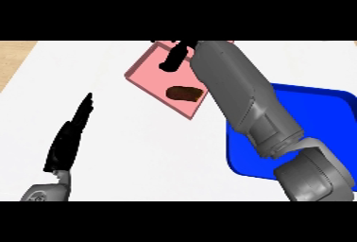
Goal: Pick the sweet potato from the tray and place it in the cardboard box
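The sweet potato [185, 93] is seen lying in the pink container, upper centre; the right hand [173, 59] is held released near it.

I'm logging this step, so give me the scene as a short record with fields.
sweet potato: lies in the pink container, apart from both hands
pink container: far centre of the white counter
blue tray: at the right, partly behind the right forearm
right hand: over the pink container's far end
left hand: open, resting at the left
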